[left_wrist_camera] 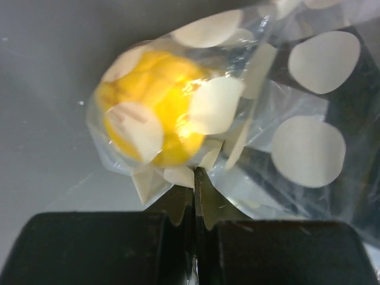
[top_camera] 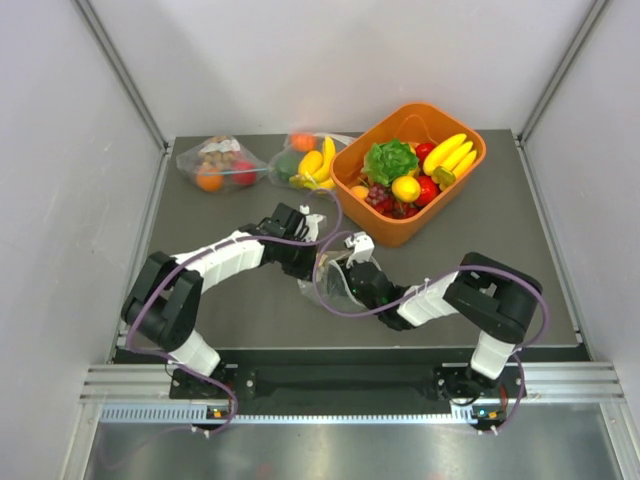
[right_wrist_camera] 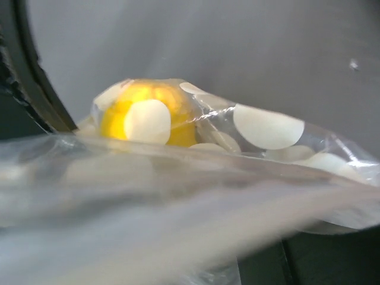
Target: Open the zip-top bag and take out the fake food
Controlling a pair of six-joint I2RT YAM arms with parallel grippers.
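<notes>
One dotted zip-top bag (top_camera: 333, 287) lies on the bench (top_camera: 230, 215) at mid-front, between the two arms. One yellow piece of fake food (left_wrist_camera: 163, 95) shows inside it, pressed against the plastic. At the back lie a plain clear bag (top_camera: 218, 163) and a second plain bag (top_camera: 305, 160), both filled, beside one orange basket (top_camera: 425, 228) full of toy produce. The left tool (left_wrist_camera: 193, 199) has its fingers pressed together, pinching a fold of the dotted plastic. The right tool (top_camera: 358, 282) is against the bag's other side; blurred plastic fills its own view, and it is about half open and closing.
</notes>
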